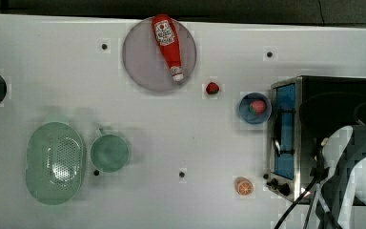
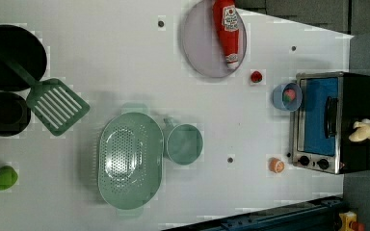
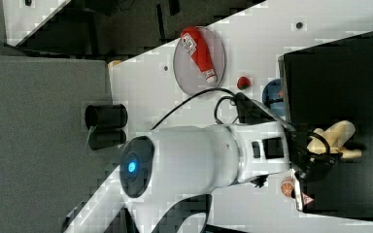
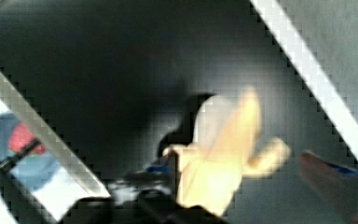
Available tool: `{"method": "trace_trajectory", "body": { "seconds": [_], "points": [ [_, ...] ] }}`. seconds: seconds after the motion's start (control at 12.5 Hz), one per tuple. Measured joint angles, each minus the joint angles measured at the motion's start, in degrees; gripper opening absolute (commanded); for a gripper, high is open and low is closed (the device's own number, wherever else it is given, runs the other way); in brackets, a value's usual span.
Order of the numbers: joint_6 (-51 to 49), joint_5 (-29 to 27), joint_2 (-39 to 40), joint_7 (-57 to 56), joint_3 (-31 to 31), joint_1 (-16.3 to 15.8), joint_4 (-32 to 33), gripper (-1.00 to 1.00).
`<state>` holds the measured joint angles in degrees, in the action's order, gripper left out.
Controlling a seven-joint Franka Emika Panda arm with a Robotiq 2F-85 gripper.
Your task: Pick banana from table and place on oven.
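Observation:
The pale yellow banana [image 3: 337,136] lies over the black top of the oven [image 3: 340,73], near the edge away from the glass door. My gripper [image 3: 323,153] is right at it. In the wrist view the banana [image 4: 228,149] sits between my fingers, close to one finger [image 4: 161,170] and with a gap to the other finger [image 4: 331,170]; the jaws stand wide and open. The left view shows the banana [image 2: 366,131] on the oven [image 2: 335,120] at the left view's right. In the top view my arm [image 1: 357,167] covers part of the oven [image 1: 314,129] on the white table [image 1: 195,143].
A blue bowl [image 1: 254,108] holding a fruit and an orange slice [image 1: 244,186] lie in front of the oven door. Further off are a strawberry [image 1: 212,88], a ketchup bottle [image 1: 167,45] on a grey plate, a green cup [image 1: 109,152] and a green colander [image 1: 55,162].

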<state>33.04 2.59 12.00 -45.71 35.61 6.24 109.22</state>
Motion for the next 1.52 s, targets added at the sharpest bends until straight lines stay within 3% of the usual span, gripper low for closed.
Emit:
{"method": "trace_trajectory", "body": {
  "seconds": [0.24, 0.56, 0.96, 1.28, 1.52],
  "points": [
    [-1.29, 0.98, -2.05, -1.31, 0.14, -1.64, -0.90, 1.00],
    [-9.02, 1.94, -7.34, 0.92, -4.92, -3.91, 0.39, 1.00],
    [-21.89, 2.23, -20.06, 23.29, -18.84, -6.75, -1.73, 1.00],
    [-23.19, 1.22, -22.04, 39.49, -30.35, -9.60, -3.69, 1.00],
    [-23.30, 1.18, -22.60, 45.01, -34.44, -12.05, -2.41, 1.00]
  ]
}}
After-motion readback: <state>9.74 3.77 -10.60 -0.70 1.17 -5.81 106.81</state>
